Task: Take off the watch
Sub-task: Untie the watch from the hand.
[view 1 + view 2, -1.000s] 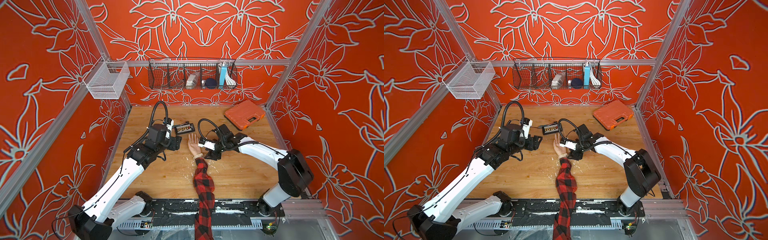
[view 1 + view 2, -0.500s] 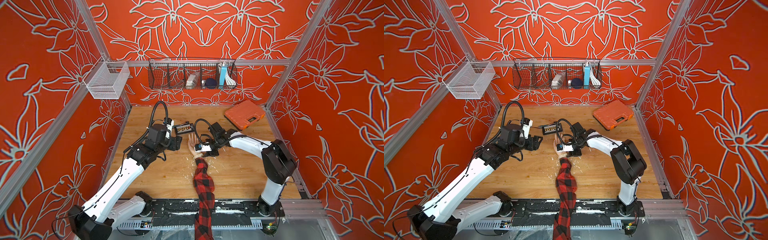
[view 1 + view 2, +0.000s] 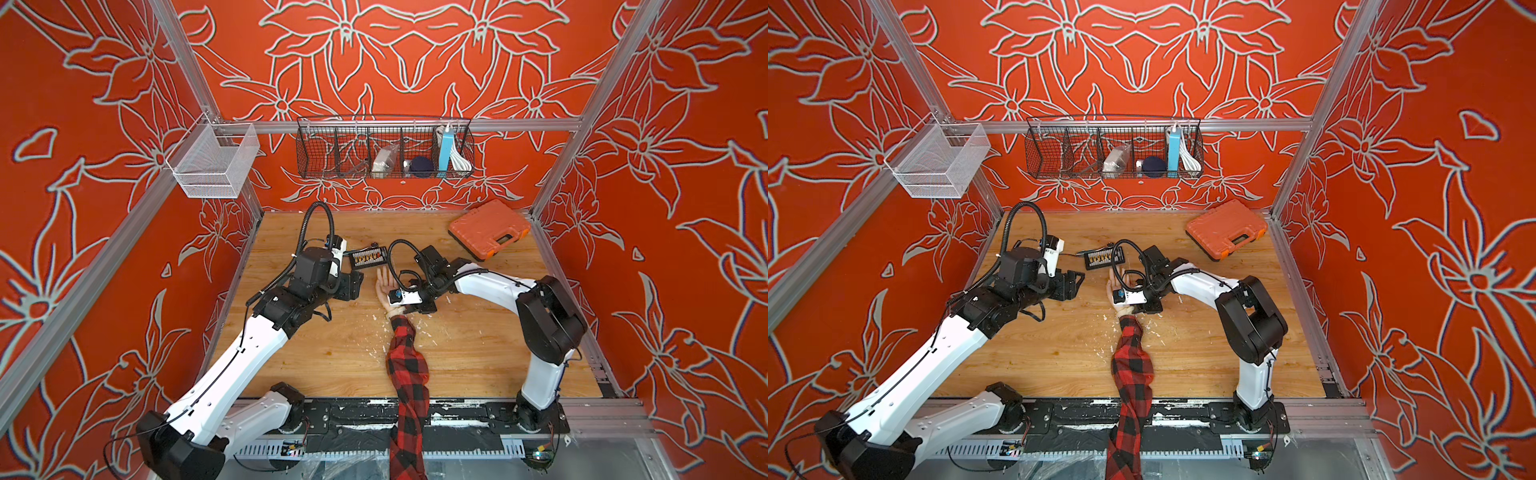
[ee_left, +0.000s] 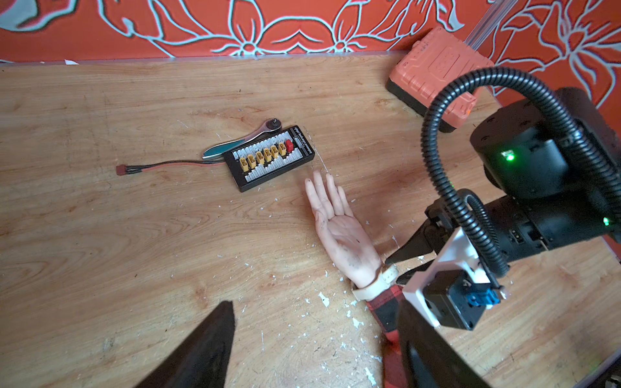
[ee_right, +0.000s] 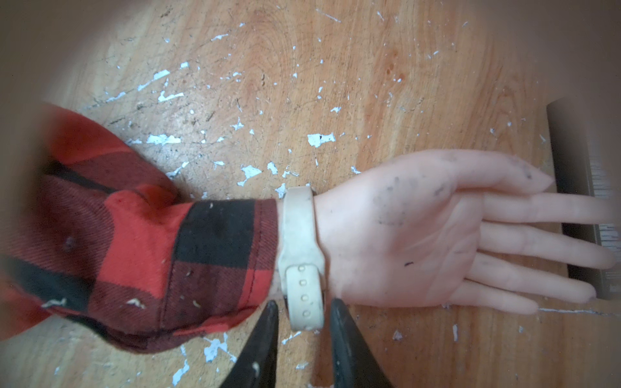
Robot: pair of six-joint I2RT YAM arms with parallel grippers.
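Wooden tabletop (image 5: 336, 67), flecked with white flakes (image 5: 321, 138), is carrying the scene. Right tool (image 5: 304, 304) is straddling the free strap end of the watch (image 5: 300, 242), jaws narrowly apart; a pinch cannot be confirmed. The watch is encircling the wrist between the palm-up mannequin hand (image 5: 420, 228) and the plaid cuff (image 5: 218, 242). Left tool (image 4: 316, 305) is hanging near the hand, spread wide.

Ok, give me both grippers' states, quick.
Left gripper: open, holding nothing.
Right gripper: open, jaws narrowly straddling the loose strap end of the watch, not yet pinching it.
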